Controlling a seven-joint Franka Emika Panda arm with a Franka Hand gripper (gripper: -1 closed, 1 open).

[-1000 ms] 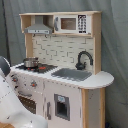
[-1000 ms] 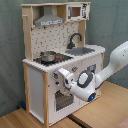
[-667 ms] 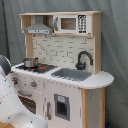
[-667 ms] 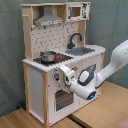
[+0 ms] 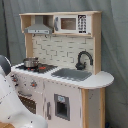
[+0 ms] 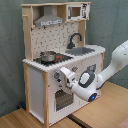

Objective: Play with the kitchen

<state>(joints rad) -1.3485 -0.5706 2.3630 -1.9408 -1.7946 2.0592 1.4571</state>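
Note:
The kitchen (image 5: 60,65) is a tall white and light-wood toy unit, seen in both exterior views. It has a black faucet (image 5: 84,59), a grey sink (image 5: 72,74), a stovetop with a small metal pot (image 5: 31,62), a hood (image 5: 39,27) and a microwave (image 5: 72,23). In the second exterior view the kitchen (image 6: 37,80) faces the white arm, which reaches in from the right. My gripper (image 6: 61,76) sits against the front panel beside the knobs (image 6: 75,69), just above the oven door (image 6: 62,100). In the first exterior view only the arm's white body (image 5: 12,102) shows.
The kitchen stands on a wooden surface (image 6: 102,112) with a grey-green curtain (image 6: 12,45) behind it. The pot (image 6: 48,56) sits on the stovetop, and the faucet (image 6: 75,39) rises above the sink (image 6: 82,51). The rounded counter end (image 5: 102,79) juts out past the sink.
The arm's wrist has shifted only slightly in front of the knob panel. The kitchen's doors and the pot look unchanged.

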